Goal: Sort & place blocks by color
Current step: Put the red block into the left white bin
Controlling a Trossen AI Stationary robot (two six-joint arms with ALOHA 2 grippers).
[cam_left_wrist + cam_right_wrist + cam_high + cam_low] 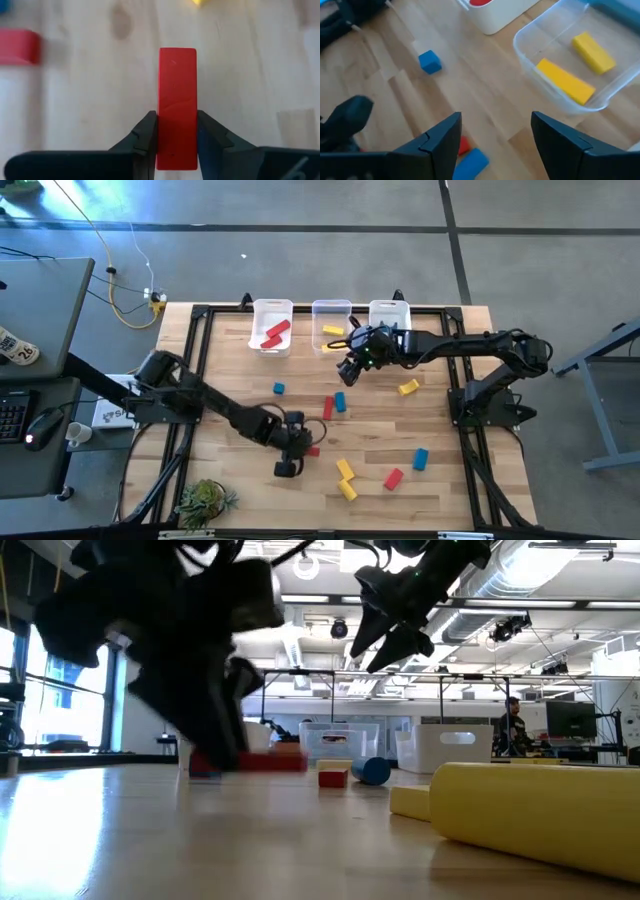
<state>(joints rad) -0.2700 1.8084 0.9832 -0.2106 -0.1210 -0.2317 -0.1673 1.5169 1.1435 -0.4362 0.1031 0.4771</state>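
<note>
The left gripper (176,145) clenches a plain red bar block (177,107) low over the tabletop (230,470), toward its front edge. The left wrist and low views show that grasp. The right gripper (495,145) hangs released near the middle bin (570,62), which holds two yellow blocks (565,80).

held block (177,107): showing solid red; dark fingers (145,137) flanking
middle bin (570,65): clear; holding two yellow blocks (565,80)
left bin (271,326): white; red inside
table (230,370): pale wood grain
loose cube (429,62): blue
</note>
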